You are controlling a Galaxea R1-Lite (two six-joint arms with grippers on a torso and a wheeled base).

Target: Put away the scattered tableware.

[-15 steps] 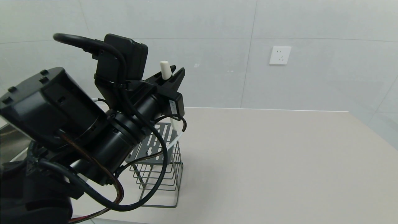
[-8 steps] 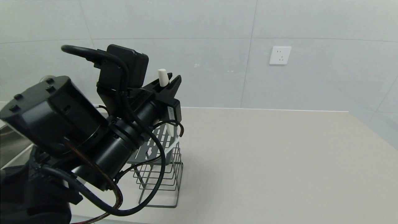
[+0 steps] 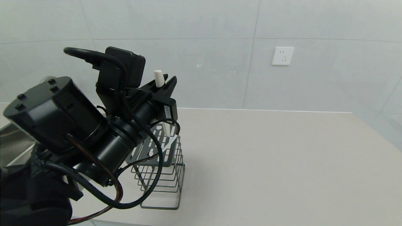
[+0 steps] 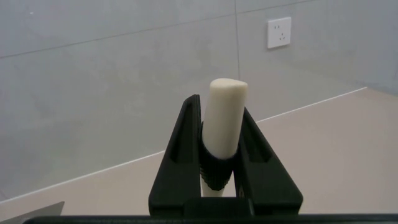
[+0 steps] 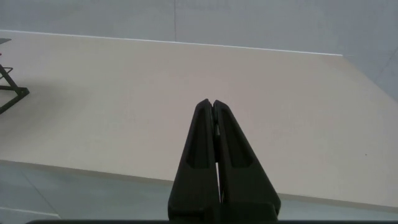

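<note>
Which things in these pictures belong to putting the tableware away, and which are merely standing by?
Part of the job:
- white utensil, clamped in the left pincer
- wire rack under it, standing on the counter

Merely standing by:
- right pincer, shut on nothing, above the bare counter
- wall socket

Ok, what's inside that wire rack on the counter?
A grey slotted insert sits in the wire rack. The white utensil in the left pincer points down at it; whether its tip is inside is unclear. The arm covers the rack's left part.
</note>
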